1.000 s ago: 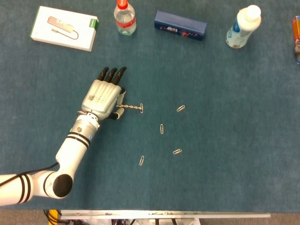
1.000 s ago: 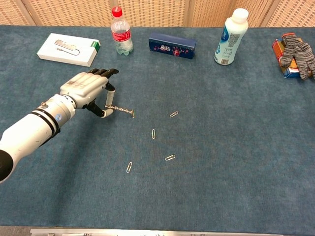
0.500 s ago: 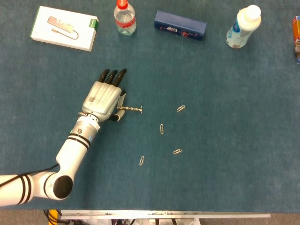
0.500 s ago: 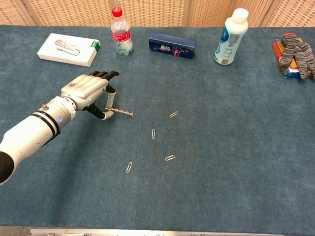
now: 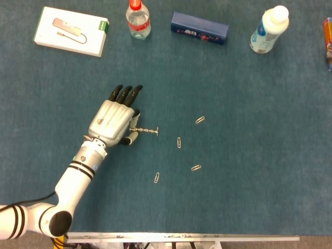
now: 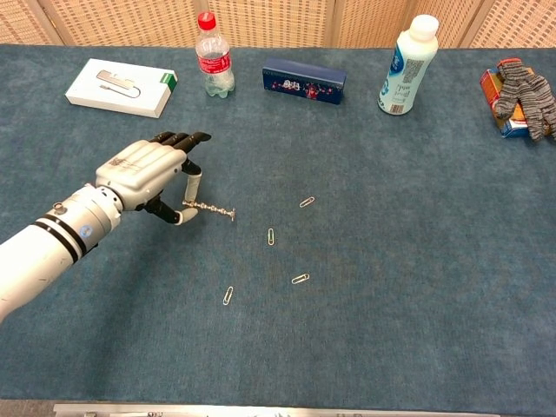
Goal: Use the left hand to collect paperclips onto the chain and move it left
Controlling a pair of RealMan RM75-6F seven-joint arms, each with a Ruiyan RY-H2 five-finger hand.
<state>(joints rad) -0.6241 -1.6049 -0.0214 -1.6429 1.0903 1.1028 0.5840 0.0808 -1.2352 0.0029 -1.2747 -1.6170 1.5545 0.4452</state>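
Left hand (image 5: 111, 121) low over the cloth, palm down, thumb and a finger pinched on the near end of the chain (image 5: 146, 130); other fingers (image 6: 182, 138) stretched forward, black-tipped, holding nothing. Chain trailing rightward from the pinch, lying flat, its free end toward the loose clips. Likely gripped at one end so that the far end could be dragged across clips and pick them up; how they catch not clear from these views.

Four clips loose, all right of and nearer than the fingertips: one (image 5: 199, 120) far right of the chain's tip, one (image 5: 179, 142) just beyond and below that tip, one (image 5: 196, 167) further down-right, one (image 5: 156, 177) nearest the table's front edge, below the chain. None touching the chain yet.

Open cloth all round the hand, broad room to its right for the later move. White box (image 5: 71, 30), bottle (image 5: 138, 19), blue box (image 5: 199, 27) and white bottle (image 5: 268, 29) well beyond the fingertips along the far edge, clear of any sweep. Gloves on a packet (image 6: 519, 96) at far right. Right hand not seen in either view.
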